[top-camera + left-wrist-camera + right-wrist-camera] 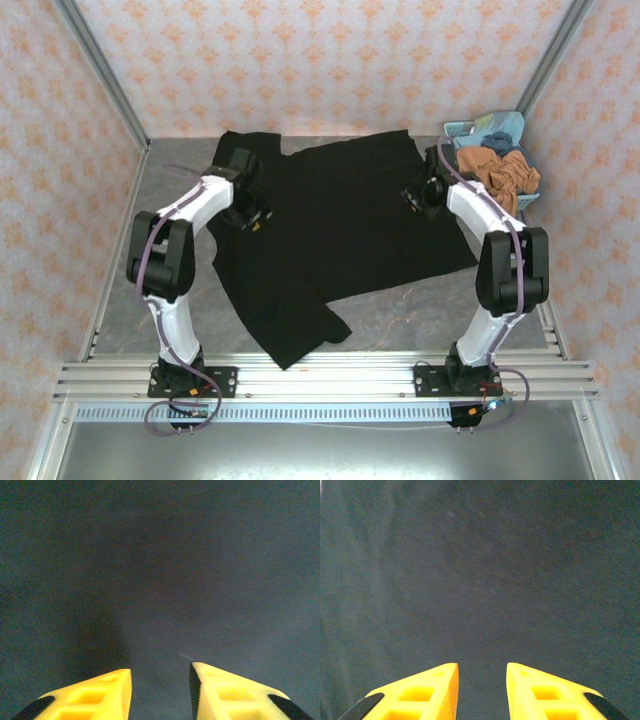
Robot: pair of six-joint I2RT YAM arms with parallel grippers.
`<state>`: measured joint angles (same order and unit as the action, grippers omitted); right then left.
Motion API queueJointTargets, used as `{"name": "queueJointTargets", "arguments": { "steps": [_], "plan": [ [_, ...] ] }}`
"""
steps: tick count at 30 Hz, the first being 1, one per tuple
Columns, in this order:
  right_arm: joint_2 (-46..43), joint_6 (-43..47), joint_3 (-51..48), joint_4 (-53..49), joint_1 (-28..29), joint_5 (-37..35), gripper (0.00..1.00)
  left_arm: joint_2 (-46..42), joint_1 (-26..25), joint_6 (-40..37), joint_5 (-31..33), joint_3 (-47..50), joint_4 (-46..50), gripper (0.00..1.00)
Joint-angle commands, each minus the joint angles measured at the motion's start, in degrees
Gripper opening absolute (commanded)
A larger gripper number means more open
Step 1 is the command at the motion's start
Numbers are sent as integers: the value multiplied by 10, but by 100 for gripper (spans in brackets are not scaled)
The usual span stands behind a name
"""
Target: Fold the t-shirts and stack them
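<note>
Your left pincer [161, 671] and right pincer [482, 667] sit narrowly parted, gripping nothing, over the black t-shirt [350, 230] spread across the worktop [420, 310].

**Left arm** [178, 262]: In the top view the base sits at 7 o'clock. The lower link rises toward 11 o'clock to a sharply bent elbow. The white forearm extends toward 1 o'clock. The left gripper [256, 213] hangs at the forearm's end and points down. In the left wrist view its yellow left fingers [95, 695] stand apart with a narrow gap between the tips.

**Right arm** [497, 270]: The base sits at 5 o'clock. The lower link rises toward 1 o'clock to the elbow. The forearm extends toward 11 o'clock. The right gripper [424, 192] points down. Its yellow right fingers [420, 695] stand apart with a similar gap.
</note>
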<state>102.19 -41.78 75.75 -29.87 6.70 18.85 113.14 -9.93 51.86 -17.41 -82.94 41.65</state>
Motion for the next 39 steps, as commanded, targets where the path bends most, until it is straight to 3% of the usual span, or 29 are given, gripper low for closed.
{"name": "queueJointTargets", "arguments": {
  "steps": [1, 8, 13, 20, 22, 25, 27, 30, 35, 39],
  "plan": [
    [38, 19, -3, 3, -6, -19, 30, 32, 10, 7, 34, -2, 20, 32],
    [129, 36, 32, -76, -14, -39, 29, 115, 46, -1, 78, -54, 27, 30],
    [154, 6, 28, -81, -3, -12, 30, 208, 91, -52, 111, -209, 77, 31],
    [161, -20, 58, -84, 5, -4, 34, 301, 108, -122, 95, -466, 143, 45],
    [153, -5, 75, -93, 4, -19, 37, 282, 103, -125, 111, -474, 168, 54],
    [124, 23, 98, -106, 3, -31, 41, 177, 76, -149, 174, -382, 166, 63],
    [95, 42, 105, -121, 3, -40, 45, 87, 54, -149, 214, -280, 175, 64],
    [39, 66, 88, -131, 3, -48, 49, -29, 25, -119, 223, -101, 197, 63],
    [-55, 87, 9, -121, 14, -18, 51, -212, -5, -47, 141, 197, 177, 59],
    [-110, 78, -76, -109, 25, 21, 51, -308, -11, 26, 53, 333, 139, 61]
  ]
}}
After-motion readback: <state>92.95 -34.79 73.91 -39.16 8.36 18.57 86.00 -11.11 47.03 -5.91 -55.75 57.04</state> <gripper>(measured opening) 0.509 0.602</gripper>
